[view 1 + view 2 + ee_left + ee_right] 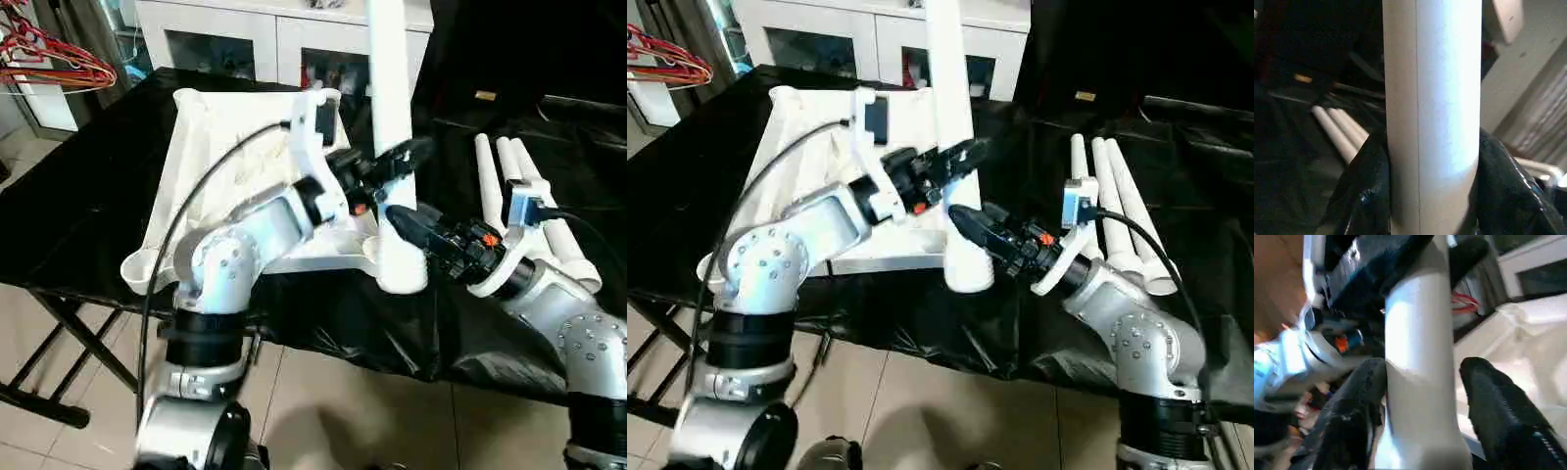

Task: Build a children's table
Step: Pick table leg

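White plastic leg (pixel 392 127) is held upright in the air near near corner socket of upturned tabletop (pixel 211 147), close to black-draped bench's (pixel 78 225) front edge. Left gripper (pixel 392 162) clamps leg mid-shaft; right gripper (pixel 407 227) brackets its base, one finger apart from it, grip loosening by the look. Risk: leg tips or slips out of grip, rolls off edge. Three spare legs (pixel 519 191) crowd right; open room left.

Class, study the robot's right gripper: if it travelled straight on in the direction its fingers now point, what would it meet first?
The upright table leg. The right gripper already straddles it, one finger each side, a gap visible at one finger. Past the leg lies the left gripper, clamped higher on the same leg, though depth is uncertain.
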Controlling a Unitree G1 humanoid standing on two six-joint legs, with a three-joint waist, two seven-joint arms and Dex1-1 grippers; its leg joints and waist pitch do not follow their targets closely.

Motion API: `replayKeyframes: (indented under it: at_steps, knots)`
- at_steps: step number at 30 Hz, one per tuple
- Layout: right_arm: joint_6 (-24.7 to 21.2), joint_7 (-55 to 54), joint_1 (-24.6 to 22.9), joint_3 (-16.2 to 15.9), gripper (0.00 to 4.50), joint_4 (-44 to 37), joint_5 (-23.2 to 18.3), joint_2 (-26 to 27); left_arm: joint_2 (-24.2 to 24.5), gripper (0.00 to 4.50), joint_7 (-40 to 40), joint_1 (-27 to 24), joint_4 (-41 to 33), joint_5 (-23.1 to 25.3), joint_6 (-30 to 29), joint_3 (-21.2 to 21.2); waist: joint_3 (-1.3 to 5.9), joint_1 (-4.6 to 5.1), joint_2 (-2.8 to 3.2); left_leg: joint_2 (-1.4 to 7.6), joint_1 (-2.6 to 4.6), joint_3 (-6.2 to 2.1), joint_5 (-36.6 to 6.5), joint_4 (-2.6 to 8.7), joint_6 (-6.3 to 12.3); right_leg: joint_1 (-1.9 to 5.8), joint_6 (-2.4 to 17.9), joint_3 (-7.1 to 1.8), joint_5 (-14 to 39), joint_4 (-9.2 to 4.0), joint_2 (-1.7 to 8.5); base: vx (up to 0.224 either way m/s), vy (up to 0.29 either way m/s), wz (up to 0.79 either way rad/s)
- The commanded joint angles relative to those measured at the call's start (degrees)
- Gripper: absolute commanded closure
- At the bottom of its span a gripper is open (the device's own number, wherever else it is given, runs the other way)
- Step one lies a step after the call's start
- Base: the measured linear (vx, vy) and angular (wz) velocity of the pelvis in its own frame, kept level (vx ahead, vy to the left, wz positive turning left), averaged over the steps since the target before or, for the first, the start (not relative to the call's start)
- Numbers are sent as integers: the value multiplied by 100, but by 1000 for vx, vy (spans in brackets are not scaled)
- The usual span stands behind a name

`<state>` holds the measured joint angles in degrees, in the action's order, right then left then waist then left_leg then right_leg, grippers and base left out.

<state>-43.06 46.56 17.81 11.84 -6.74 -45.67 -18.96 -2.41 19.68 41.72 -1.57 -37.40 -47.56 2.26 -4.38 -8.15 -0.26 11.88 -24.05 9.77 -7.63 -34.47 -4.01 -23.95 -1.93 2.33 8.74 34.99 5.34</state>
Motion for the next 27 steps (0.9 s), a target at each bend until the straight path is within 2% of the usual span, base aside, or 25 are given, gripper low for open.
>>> replayKeyframes:
  at_steps: [1, 2, 3, 4, 5, 6, 7, 9, 15, 20, 27]
  knots:
    - [27, -203, 64, -111, 138, -144, 276, -116, 41, 257, 42, 144, -139, 173, 112, -184, 518, -2, -102, 22, 156, 6, -1572, 418, -179, 248, 470, -63, 2332, -513, 183, 0, 0, 0]
    - [-89, -291, 84, -178, 138, -196, 330, -191, 73, 257, 46, 145, -176, 230, 147, -238, 517, 11, -145, 23, 154, 20, -1555, 414, -165, 243, 454, -68, 2327, -523, 176, 0, 0, 0]
    - [-389, -453, 157, -295, 135, -288, 363, -338, 145, 257, 3, 142, -264, 365, 224, -348, 521, 3, -130, 28, 168, 17, -1520, 409, -157, 236, 465, -70, 2315, -507, 183, 0, 0, 0]
    - [-415, -462, 164, -305, 135, -296, 360, -352, 154, 257, 2, 142, -272, 378, 231, -361, 512, 9, -166, 31, 168, 14, -1480, 414, -151, 237, 450, -68, 2308, -516, 173, 0, 0, 0]
    - [-488, -488, 183, -330, 135, -317, 350, -389, 179, 257, 0, 141, -294, 414, 251, -397, 523, -1, -136, 31, 170, 20, -1416, 404, -148, 235, 471, -81, 2210, -491, 172, 0, 0, 0]
    - [-747, -608, 319, -369, 135, -339, 322, -493, 250, 258, 41, 129, -380, 482, 244, -513, 518, 9, -167, 25, 166, 22, -1411, 403, -146, 237, 484, -73, 2224, -480, 172, 0, 0, 0]
    - [-791, -629, 369, -387, 135, -341, 329, -521, 271, 258, 68, 121, -401, 508, 249, -553, 522, 13, -151, 32, 168, 20, -1415, 401, -157, 234, 474, -75, 2226, -481, 174, 0, 0, 0]
    - [-750, -591, 453, -441, 135, -349, 380, -567, 284, 259, 75, 101, -414, 552, 266, -604, 518, 8, -156, 30, 176, 34, -1474, 391, -164, 210, 470, -81, 2250, -496, 183, 0, 0, 0]
    - [-855, -724, 671, -662, 135, -136, 545, -611, 318, 259, 253, 69, -414, 620, 329, -785, 541, 7, -178, 28, 165, 34, -1404, 390, -182, 229, 561, -76, 2004, -460, 171, 0, 0, 0]
    - [-1095, -624, 755, -749, 135, -110, 421, -644, 344, 259, 371, 12, -467, 636, 278, -938, 542, 2, -187, 27, 166, 41, -1364, 384, -174, 237, 585, -84, 1947, -451, 174, 0, 0, 0]
    - [-1081, -323, 745, -938, 135, -134, 398, -802, 331, 259, 550, -33, -531, 500, 237, -988, 532, 3, -193, 31, 164, 42, -1430, 386, -181, 237, 571, -82, 2072, -466, 185, 0, 0, 0]
